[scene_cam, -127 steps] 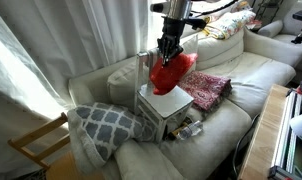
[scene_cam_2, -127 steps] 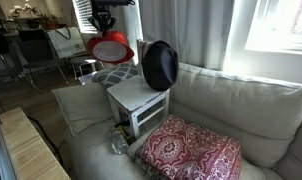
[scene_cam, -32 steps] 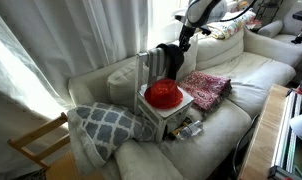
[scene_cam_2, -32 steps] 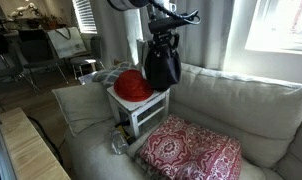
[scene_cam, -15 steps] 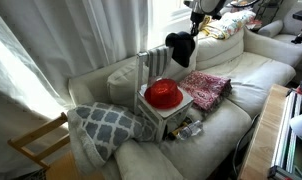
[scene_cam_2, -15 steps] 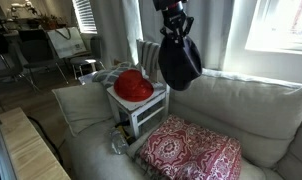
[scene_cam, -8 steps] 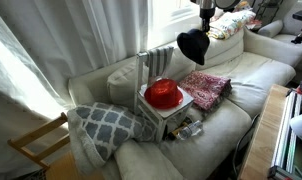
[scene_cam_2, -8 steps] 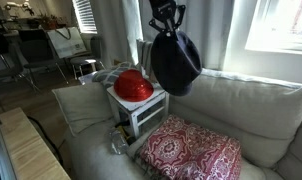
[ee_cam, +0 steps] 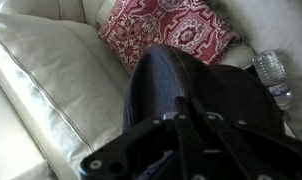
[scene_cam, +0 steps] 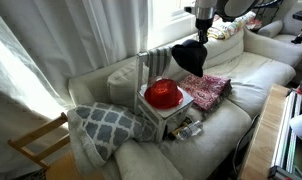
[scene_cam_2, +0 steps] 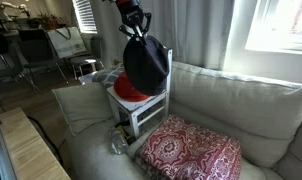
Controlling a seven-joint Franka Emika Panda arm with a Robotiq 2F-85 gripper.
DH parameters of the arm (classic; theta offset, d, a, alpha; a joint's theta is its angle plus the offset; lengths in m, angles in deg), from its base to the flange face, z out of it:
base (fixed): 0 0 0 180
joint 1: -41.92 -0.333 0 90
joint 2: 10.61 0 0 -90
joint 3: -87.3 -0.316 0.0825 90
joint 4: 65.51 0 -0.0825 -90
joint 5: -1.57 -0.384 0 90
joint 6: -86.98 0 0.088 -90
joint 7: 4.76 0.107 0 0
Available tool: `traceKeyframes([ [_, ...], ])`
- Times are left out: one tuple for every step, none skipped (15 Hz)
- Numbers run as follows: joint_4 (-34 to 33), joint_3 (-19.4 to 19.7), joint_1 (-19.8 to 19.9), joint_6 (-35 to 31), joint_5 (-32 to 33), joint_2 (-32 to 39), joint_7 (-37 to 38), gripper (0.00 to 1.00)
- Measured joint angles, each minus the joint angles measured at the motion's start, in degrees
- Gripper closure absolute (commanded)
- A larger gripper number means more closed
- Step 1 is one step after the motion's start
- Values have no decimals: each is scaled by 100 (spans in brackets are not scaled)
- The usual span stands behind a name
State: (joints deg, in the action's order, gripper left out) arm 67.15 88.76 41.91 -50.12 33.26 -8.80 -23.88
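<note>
My gripper (scene_cam: 199, 30) (scene_cam_2: 135, 27) is shut on the top edge of a black hat (scene_cam: 189, 57) (scene_cam_2: 146, 65), which hangs from it in the air over the sofa. In the wrist view the closed fingers (ee_cam: 191, 104) pinch the dark hat (ee_cam: 181, 75), which fills the middle of the picture. Just below and beside the hanging hat, a red hat (scene_cam: 163, 94) (scene_cam_2: 124, 90) lies on a small white stand (scene_cam: 173, 116) (scene_cam_2: 143, 114) set on the sofa seat. The black hat partly hides the red one in an exterior view.
A red patterned cushion (scene_cam: 205, 88) (scene_cam_2: 187, 152) (ee_cam: 166, 30) lies on the cream sofa (scene_cam: 246, 75) (scene_cam_2: 236, 110). A grey-and-white cushion (scene_cam: 103, 125) sits at one end. A plastic bottle (ee_cam: 274, 75) lies by the stand. A wooden chair (scene_cam: 36, 145) and a wooden table edge (scene_cam_2: 26, 150) stand nearby.
The gripper has moved sideways and slightly lower, from over the white stand, and now holds the black hat. The red hat was in the gripper earlier and now lies on the stand.
</note>
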Motion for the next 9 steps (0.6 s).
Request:
traceKeyframes([
  [48, -80, -56, 0, 2, -21, 141, 98],
  [84, -157, -106, 0, 6, -31, 292, 98],
  [105, -228, -158, 1, 7, -31, 419, 98],
  [114, -297, -209, 1, 7, -29, 523, 98],
  [112, -366, -260, -3, 5, -23, 606, 92],
  [104, -428, -307, -16, -21, -10, 667, 92],
  [92, -470, -345, -20, -34, 3, 698, 92],
  [84, -486, -369, -20, -37, 11, 717, 92],
  [83, -488, -375, -21, -38, 13, 719, 92],
])
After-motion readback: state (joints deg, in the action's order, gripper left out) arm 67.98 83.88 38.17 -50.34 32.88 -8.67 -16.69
